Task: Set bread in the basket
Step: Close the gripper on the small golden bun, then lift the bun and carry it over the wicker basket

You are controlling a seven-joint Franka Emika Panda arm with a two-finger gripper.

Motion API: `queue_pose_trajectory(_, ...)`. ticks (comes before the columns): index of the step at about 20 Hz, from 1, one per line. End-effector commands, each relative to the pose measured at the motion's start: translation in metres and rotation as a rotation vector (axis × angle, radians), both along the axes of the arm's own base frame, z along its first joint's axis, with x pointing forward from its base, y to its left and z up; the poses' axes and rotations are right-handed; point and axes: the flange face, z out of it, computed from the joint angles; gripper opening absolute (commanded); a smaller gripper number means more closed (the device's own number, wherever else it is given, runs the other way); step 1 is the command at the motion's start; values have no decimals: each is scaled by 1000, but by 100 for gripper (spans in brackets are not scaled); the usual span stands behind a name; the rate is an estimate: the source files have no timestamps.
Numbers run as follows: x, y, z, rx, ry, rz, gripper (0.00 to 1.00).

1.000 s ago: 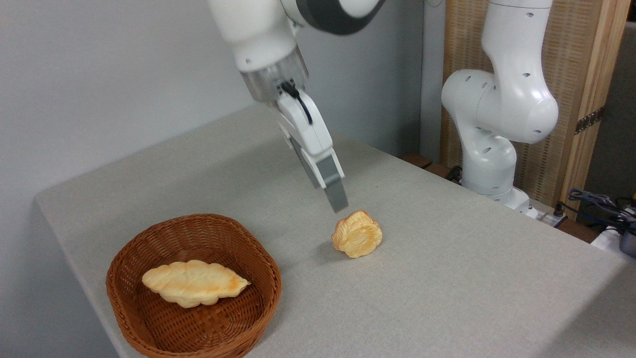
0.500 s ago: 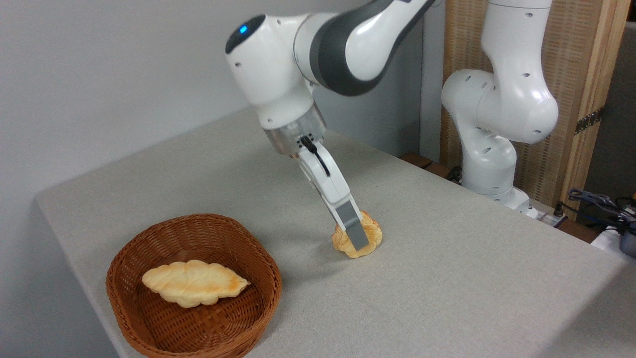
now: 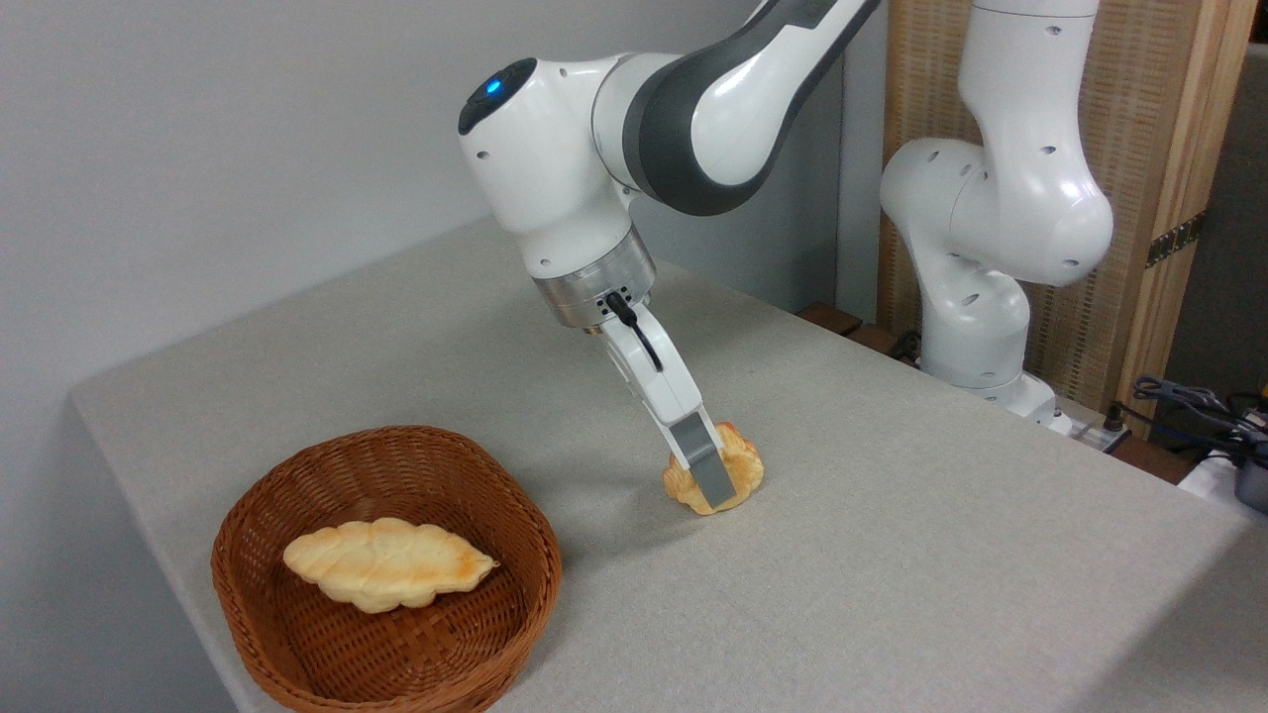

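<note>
Bread (image 3: 738, 467) sits on grey table (image 3: 892, 555) under gripper (image 3: 715, 483).

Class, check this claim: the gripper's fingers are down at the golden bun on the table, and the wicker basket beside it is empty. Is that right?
Not quite. The basket is not empty: the camera view shows a flat, leaf-shaped loaf lying in it. The rest holds: the gripper has its fingers down at the golden bun on the table.

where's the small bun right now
The bun sits on the table near centre, right of the basket, with the end effector down at it.
</note>
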Motion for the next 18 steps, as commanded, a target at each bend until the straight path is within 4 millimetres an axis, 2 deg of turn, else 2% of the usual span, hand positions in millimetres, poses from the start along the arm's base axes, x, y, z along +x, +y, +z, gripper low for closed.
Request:
queue_pose_trajectory(1,0,2,2,4,-10,-25,45)
queue_pose_trajectory(4,1,3,4,4,-11,-22,45)
queue_pose_trajectory(6,14,0,20,-7,-41,-15,46)
queue_pose_trajectory(8,40,-6,43,-51,-73,23,51)
queue_pose_trajectory(11,79,-21,80,-179,-116,93,51)
queue_pose_trajectory(13,100,-17,100,-261,-164,186,52)
queue_pose_trajectory(17,141,-25,117,-392,-226,260,53)
queue_pose_trajectory(18,148,-27,117,-415,-249,290,65)
